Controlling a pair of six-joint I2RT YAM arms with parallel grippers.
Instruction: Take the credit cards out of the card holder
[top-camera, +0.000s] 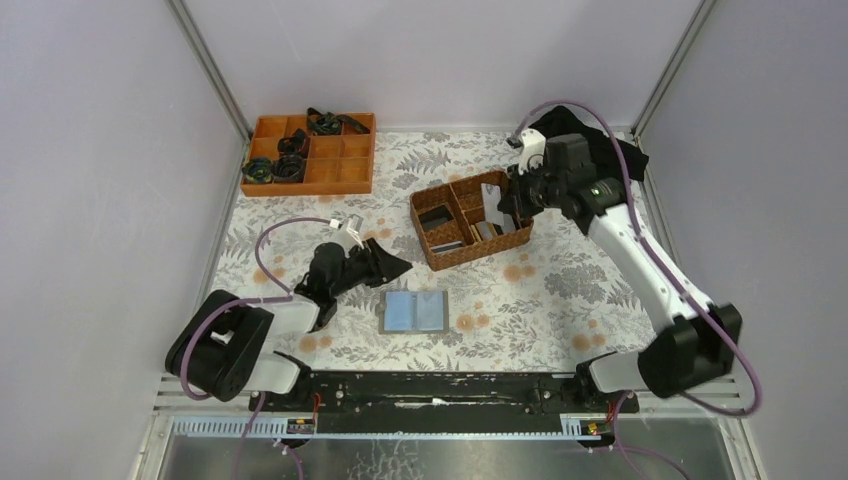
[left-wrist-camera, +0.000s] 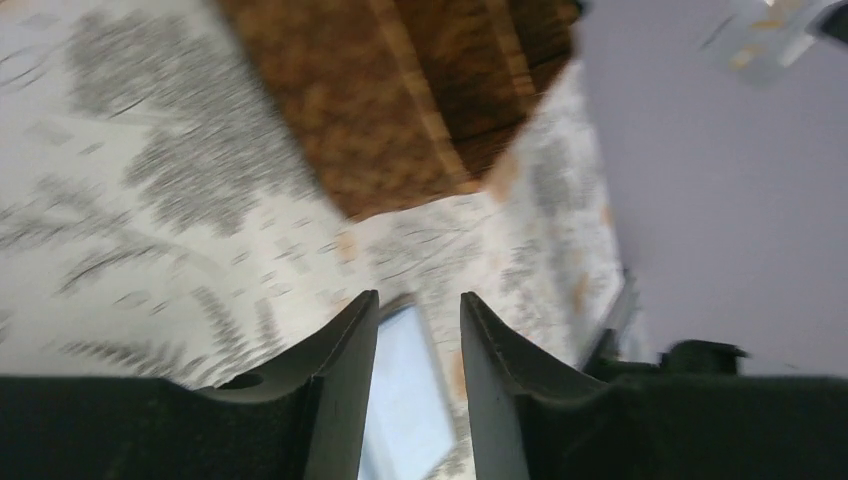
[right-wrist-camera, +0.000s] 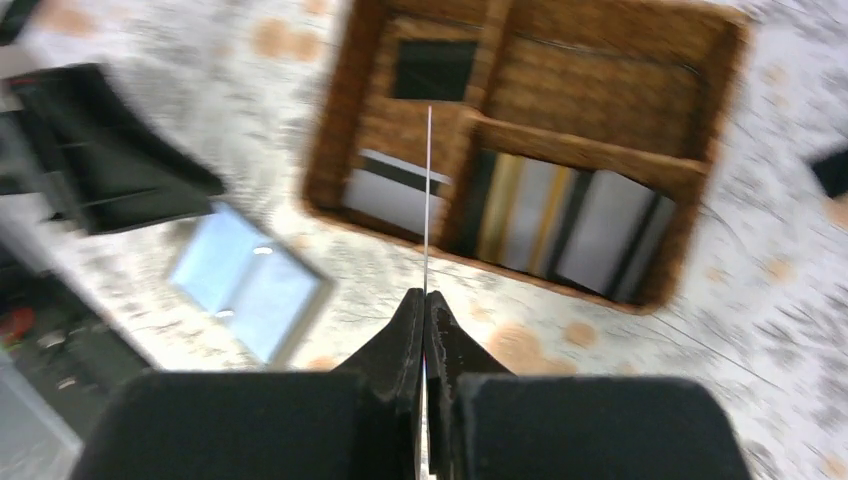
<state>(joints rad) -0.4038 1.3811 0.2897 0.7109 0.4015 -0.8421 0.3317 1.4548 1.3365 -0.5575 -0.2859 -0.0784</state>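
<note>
The right claw (right-wrist-camera: 425, 300) is clamped on a thin card (right-wrist-camera: 428, 200), edge-on over the basket (right-wrist-camera: 540, 140) — more cards (right-wrist-camera: 590, 225) stand inside. The holder (top-camera: 414, 311) lies open on the surface (top-camera: 560, 300); the left claw (left-wrist-camera: 420, 300), jaws apart, seemingly hovers near its far-left corner.

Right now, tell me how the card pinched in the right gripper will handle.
Probably stiff: the card stands out straight, edge-on, from the shut right gripper without drooping. Likely light and slick, being so thin; it may slide if dropped into the basket.
</note>
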